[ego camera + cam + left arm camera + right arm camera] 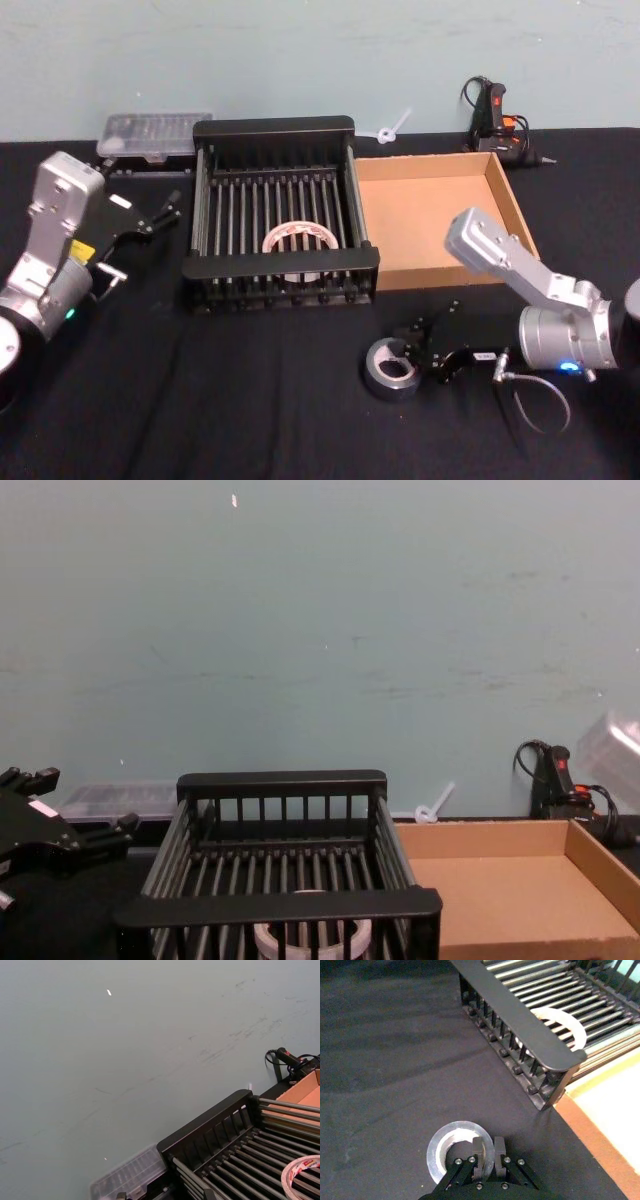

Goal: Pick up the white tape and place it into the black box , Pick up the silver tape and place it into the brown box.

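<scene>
- Half of the task is judged to be done: the white tape [299,238] is lying flat on the slatted floor of the black box [283,131], toward its near wall.
- Left to do, by the look of it, is the second half: the silver tape [391,368] is sitting on the dark table [250,400], in front of the brown box [515,215] and apart from it.
- That cardboard tray is being shown with nothing in it, pressed against the crate's right side.
- At the silver roll, the right gripper [484,1149] is being held low; its fingers are together across the roll's rim, one inside the centre hole and one outside, so the rim is judged to be clamped.
- Whether the roll is being lifted off the cloth cannot be told.
- The silver roll is lying flat, its hole facing straight up; being round, it is offering no long axis across the table.
- The white roll is lying likewise, hole upward.
- Off to the crate's left, the left gripper [165,212] is being held idle above the table, fingers apart and holding nothing.
</scene>
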`<action>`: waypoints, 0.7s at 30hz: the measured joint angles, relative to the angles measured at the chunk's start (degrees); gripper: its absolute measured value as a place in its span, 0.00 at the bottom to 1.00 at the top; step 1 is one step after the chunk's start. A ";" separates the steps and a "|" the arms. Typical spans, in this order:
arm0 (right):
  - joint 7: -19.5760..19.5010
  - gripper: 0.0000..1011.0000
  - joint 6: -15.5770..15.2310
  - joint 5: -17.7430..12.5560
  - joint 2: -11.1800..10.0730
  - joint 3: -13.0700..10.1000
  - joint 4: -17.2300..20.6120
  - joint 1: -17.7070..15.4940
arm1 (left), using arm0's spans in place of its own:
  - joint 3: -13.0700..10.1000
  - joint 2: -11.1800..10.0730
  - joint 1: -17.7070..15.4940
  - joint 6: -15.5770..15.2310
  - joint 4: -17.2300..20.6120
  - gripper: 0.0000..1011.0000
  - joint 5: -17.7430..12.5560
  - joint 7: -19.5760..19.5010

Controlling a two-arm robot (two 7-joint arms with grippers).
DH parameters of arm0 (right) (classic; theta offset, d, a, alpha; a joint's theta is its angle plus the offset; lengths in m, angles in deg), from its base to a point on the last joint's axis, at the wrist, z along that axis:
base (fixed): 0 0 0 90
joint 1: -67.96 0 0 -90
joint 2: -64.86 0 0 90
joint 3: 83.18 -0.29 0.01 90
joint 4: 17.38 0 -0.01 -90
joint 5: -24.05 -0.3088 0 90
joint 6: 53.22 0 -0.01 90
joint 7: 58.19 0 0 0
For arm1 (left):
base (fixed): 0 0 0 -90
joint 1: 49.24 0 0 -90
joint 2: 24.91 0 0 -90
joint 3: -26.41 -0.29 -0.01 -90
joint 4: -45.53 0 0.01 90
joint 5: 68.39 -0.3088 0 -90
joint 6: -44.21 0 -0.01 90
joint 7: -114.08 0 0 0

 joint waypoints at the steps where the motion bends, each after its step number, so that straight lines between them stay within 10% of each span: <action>1: 0.00 0.14 0.00 -0.18 -0.07 -0.17 0.13 -0.08 | 0.00 0.00 0.00 0.00 0.00 0.99 0.00 0.00; 21: -8.16 0.14 -0.17 -1.99 0.94 -6.77 -0.01 0.94 | 0.00 0.00 0.00 0.00 0.00 0.99 0.00 0.00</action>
